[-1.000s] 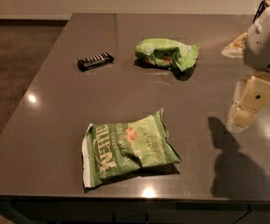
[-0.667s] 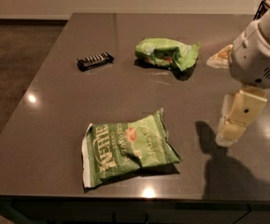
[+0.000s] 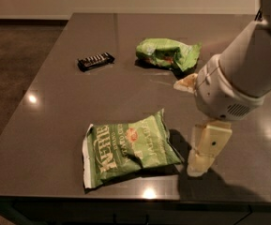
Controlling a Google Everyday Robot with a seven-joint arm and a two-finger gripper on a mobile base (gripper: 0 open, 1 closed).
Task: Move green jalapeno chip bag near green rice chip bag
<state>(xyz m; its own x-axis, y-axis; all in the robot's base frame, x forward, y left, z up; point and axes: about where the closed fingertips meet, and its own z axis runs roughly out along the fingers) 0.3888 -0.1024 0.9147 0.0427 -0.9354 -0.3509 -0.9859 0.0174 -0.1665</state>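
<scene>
The green jalapeno chip bag (image 3: 128,146) lies flat near the table's front edge, olive-green with white "Kettle" lettering and a white strip on its left end. The green rice chip bag (image 3: 167,53) is smaller, lumpy and lime-green, lying farther back, well apart from it. My gripper (image 3: 201,157) hangs from the white arm just right of the jalapeno bag's right edge, low over the table and holding nothing.
A dark candy bar (image 3: 95,61) lies at the back left of the dark grey table (image 3: 46,125). My gripper's other finger (image 3: 186,82) peeks out beside the arm's wrist. The bulky white arm (image 3: 240,74) fills the right side.
The arm has swung in from the right edge toward the left and lower, bringing the gripper from well right of the jalapeno bag to just beside it. The bags and candy bar have not moved.
</scene>
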